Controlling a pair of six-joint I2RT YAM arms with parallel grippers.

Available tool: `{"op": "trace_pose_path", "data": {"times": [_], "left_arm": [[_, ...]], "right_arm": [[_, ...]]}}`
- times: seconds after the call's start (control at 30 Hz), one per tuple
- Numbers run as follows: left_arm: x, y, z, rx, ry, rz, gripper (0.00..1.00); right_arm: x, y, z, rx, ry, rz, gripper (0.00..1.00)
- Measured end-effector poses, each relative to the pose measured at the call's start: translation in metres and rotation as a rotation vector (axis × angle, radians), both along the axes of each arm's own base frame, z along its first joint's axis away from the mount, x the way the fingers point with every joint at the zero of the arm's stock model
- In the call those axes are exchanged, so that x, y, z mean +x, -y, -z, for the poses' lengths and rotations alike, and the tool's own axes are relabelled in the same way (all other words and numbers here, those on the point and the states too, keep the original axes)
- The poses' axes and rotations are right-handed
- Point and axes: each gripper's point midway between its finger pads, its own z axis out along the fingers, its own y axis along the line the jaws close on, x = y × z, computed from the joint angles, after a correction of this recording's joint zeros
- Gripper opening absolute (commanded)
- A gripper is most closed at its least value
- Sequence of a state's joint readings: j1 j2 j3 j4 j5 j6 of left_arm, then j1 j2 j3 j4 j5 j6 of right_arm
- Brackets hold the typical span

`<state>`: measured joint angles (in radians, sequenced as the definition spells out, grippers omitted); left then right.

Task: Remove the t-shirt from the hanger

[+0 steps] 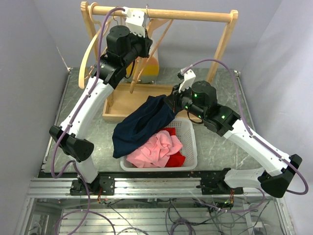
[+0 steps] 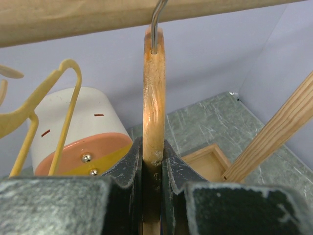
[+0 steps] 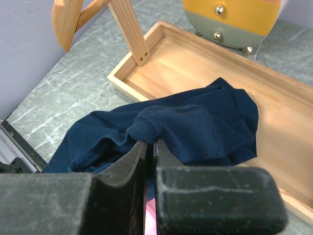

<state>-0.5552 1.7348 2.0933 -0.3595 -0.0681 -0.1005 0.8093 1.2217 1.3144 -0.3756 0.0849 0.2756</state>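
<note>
The navy t-shirt (image 1: 142,125) is off the wooden hanger (image 2: 154,98) and hangs from the right pincer (image 3: 150,144), whose two dark fingers are pressed together on a bunched, ribbed fold of the cloth. In the right wrist view that pinched fold sits right at the fingertips, and the rest of the shirt spreads away beyond them and to both sides, its far edge lying over the floor of the wooden tray (image 3: 293,127). From above, the shirt starts at the right pincer near the tray's near rim and drapes down and to the left across the back left part of the white basket (image 1: 191,142), covering that corner and hanging past the basket's left side. Beneath and beside it in the basket lie a crumpled pink garment (image 1: 156,149) and a red garment (image 1: 176,159). The basket stands on the green marbled tabletop (image 1: 220,147), just in front of the tray. The left pincer (image 2: 152,156) is raised up by the wooden rail (image 1: 195,14) and is clamped on the bare hanger, gripping its wooden body from both sides, with the metal hook rising over the rail above. To the left of it in that view hang thin pale yellow hangers (image 2: 73,105) in front of a rounded white, orange and yellow container (image 2: 98,127).
</note>
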Motion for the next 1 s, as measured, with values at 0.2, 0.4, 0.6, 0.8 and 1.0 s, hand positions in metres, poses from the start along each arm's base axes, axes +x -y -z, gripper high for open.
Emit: {"op": "trace_pose_path", "data": {"times": [0.2,0.4,0.6,0.8,1.0], "left_arm": [[0.008,-0.011,0.001,-0.004,-0.005,0.011,0.07],[0.013,-0.014,0.023,-0.003,-0.035,0.0,0.18],[0.003,-0.021,0.025,-0.018,-0.041,-0.004,0.64],[-0.017,-0.035,0.024,-0.032,-0.046,-0.017,0.98],[-0.065,-0.064,-0.019,-0.09,0.034,-0.035,0.99]], "right_arm": [[0.001,0.002,0.001,-0.007,0.002,0.009,0.0],[0.002,0.008,-0.012,-0.012,0.013,0.031,0.0],[0.004,0.014,-0.047,0.021,0.072,0.058,0.0],[0.002,0.026,-0.102,0.062,0.16,0.087,0.0],[-0.004,0.029,-0.205,0.195,0.331,0.062,0.0]]}}
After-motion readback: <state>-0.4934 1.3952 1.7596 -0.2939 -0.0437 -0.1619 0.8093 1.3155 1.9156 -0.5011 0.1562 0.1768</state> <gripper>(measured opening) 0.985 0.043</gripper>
